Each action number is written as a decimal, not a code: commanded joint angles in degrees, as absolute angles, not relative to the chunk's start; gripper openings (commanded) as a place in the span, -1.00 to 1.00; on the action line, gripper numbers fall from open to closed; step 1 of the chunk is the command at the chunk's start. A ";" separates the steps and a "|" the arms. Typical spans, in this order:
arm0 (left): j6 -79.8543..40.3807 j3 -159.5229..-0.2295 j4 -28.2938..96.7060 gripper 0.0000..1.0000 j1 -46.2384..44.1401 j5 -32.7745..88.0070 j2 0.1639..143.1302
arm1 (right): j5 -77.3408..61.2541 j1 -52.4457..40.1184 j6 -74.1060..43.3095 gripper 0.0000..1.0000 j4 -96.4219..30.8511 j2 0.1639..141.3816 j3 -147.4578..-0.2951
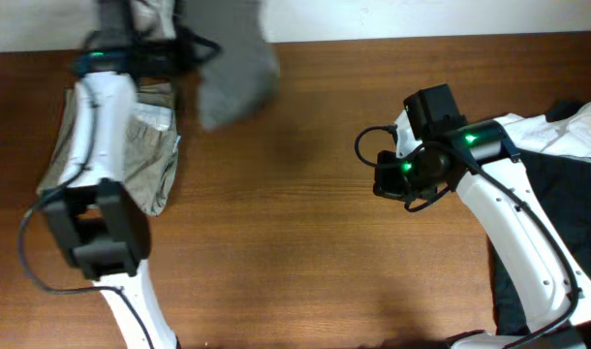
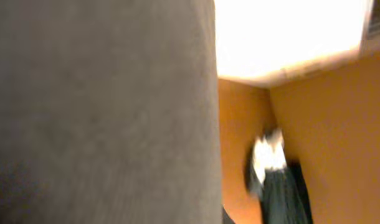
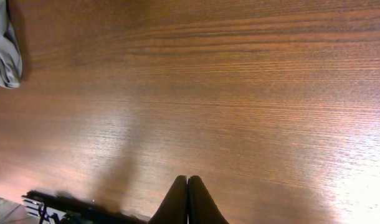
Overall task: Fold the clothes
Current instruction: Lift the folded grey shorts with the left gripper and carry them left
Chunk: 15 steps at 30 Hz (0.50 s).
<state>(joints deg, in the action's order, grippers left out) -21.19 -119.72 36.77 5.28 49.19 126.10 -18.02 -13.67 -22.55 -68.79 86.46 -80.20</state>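
Left gripper (image 1: 184, 47) is at the far-left corner of the worktop (image 1: 305, 252), with a grey garment (image 1: 235, 73) hanging from it, lifted and blurred, near the far edge. Its jaws are pinching that cloth, though the fingers themselves are hidden. In the left wrist view the grey garment (image 2: 103, 112) fills the left half of the frame, right up against the camera.

A khaki garment (image 1: 152, 160) lies crumpled along the left edge, partly under the left arm. The right wrist view catches a bit of it (image 3: 4, 53) at top left.

Right gripper (image 1: 385, 179) is right of centre over bare wood, jaws pressed together (image 3: 187, 200), holding nothing.

A pile of dark clothes (image 1: 557, 208) sits along the right edge under the right arm, with a white garment (image 1: 552, 136) on its far side. Both are well apart from the grey garment.
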 commanded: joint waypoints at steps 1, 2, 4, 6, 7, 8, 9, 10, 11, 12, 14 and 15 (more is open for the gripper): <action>-26.55 -120.49 33.61 -1.00 13.21 43.16 124.16 | -17.50 -13.47 -22.98 -0.92 -69.45 86.52 -80.75; -26.59 -120.46 33.39 -0.99 15.20 41.19 124.16 | -17.50 -13.47 -22.98 -0.92 -69.69 86.52 -80.75; -26.50 -120.29 33.47 -0.99 18.31 37.30 124.16 | -17.52 -13.47 -23.07 -0.92 -69.73 86.52 -80.75; -26.52 -119.83 35.46 -0.99 21.23 34.79 124.18 | -17.50 -13.47 -23.42 -0.92 -70.00 86.52 -80.75; -26.55 -119.70 37.26 -0.99 22.33 33.98 124.18 | -17.50 -13.47 -23.44 -0.92 -70.13 86.52 -80.75; -26.55 -119.48 38.89 -0.99 23.16 33.45 124.18 | -17.50 -13.47 -23.44 -0.92 -70.08 86.52 -80.75; -26.57 -119.07 41.65 -1.00 24.14 32.05 124.18 | -17.47 -13.47 -23.44 -0.92 -70.06 86.52 -80.75; -26.57 -119.07 45.93 -0.99 24.93 28.64 124.18 | -17.50 -13.47 -23.42 -0.92 -70.15 86.52 -80.75; -26.55 -119.07 49.25 -1.00 25.23 26.37 124.18 | -17.47 -13.47 -23.42 -0.92 -70.28 86.52 -80.75; -26.55 -119.07 51.22 -0.99 25.39 25.45 124.18 | -17.47 -13.47 -23.40 -0.92 -70.28 86.52 -80.75; -26.55 -119.07 55.90 -0.98 25.58 22.59 124.18 | -17.47 -13.47 -23.40 -0.92 -70.28 86.52 -80.73; -26.50 -119.07 59.16 -0.95 25.67 20.64 124.18 | -17.47 -13.47 -23.40 -0.92 -70.30 86.52 -80.75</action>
<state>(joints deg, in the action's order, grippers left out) -26.70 -119.13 54.85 25.36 25.96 126.10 -18.02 -13.67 -22.94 -70.28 86.48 -80.20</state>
